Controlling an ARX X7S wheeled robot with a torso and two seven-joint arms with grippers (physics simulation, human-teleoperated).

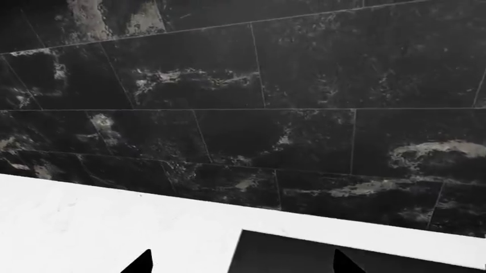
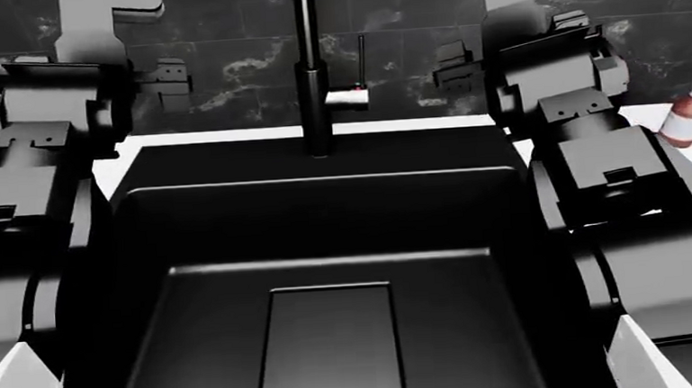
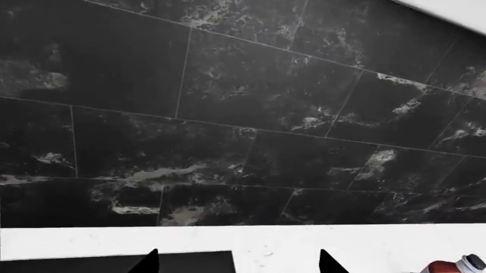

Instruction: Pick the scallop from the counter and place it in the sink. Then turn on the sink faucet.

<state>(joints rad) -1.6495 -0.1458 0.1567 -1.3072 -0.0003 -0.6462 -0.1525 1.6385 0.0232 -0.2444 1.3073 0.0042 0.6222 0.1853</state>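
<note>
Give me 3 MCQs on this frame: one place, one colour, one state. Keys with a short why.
1. Where does the small red-and-white bottle stand?
A. on the white countertop at the robot's right
B. in the basin
C. on the faucet

2. What colour is the large rectangular sink basin?
A. white
B. matte black
C. steel

3. What lies in the basin?
A. a plate
B. nothing visible
C. a shell

Key:
1 A: it shows beside the right arm, on the counter.
2 B: its walls and floor render black.
3 B: only the rectangular drain panel shows on the floor; no scallop is in any view.
</note>
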